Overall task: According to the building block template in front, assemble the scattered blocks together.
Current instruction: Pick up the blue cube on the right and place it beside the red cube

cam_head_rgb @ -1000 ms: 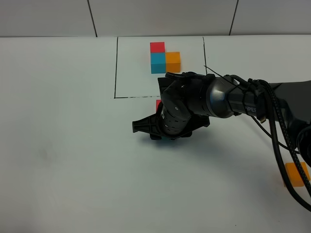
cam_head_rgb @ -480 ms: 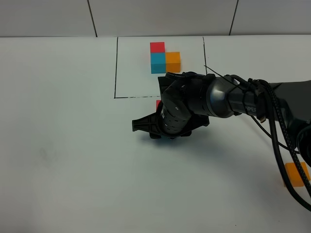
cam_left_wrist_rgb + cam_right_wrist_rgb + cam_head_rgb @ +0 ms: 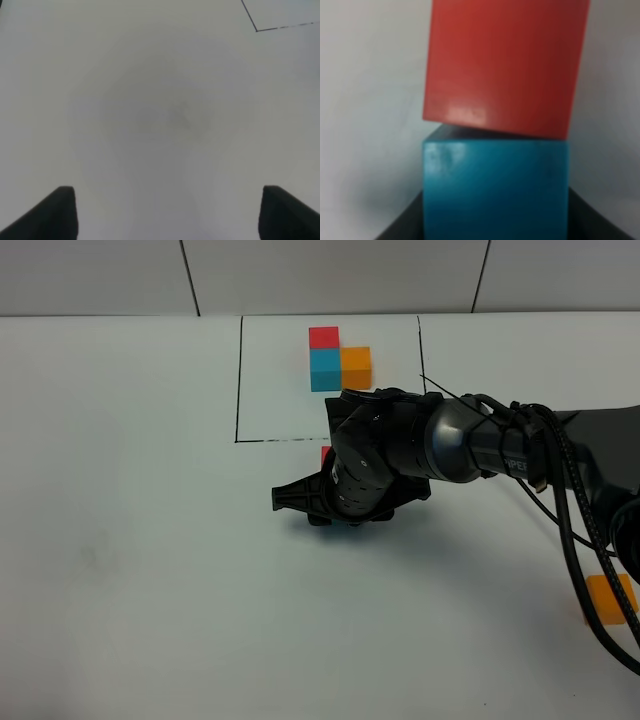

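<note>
Overhead view of a white surface (image 3: 130, 570). At 12 o'clock sits the template (image 3: 338, 360): red, cyan and orange cubes joined in an L inside a thin black frame (image 3: 238, 380).

Just below it, near the centre, the right arm reaches in from 3 o'clock. The right gripper (image 3: 340, 512) is closed tight on the cyan block (image 3: 495, 187), held low at the surface. The red block (image 3: 502, 65) touches the cyan one on its 12 o'clock side, as in the template. The orange block (image 3: 608, 598) lies well apart at 4 o'clock, near the edge and partly behind the arm's cables.

The left gripper (image 3: 167, 215) is out of the overhead view. Its own camera shows its fingertips wide apart over bare surface, holding nothing.

Risks: the red block sits slightly twisted against the cyan one, so more pushing may turn it further and leave a crooked joint. Letting go carelessly could drag the cyan block away. The hanging cables could also knock the orange block as the arm swings back.

Compared with a second ago, nothing appears to have moved. Arm, gripper and blocks are all in the same places.
</note>
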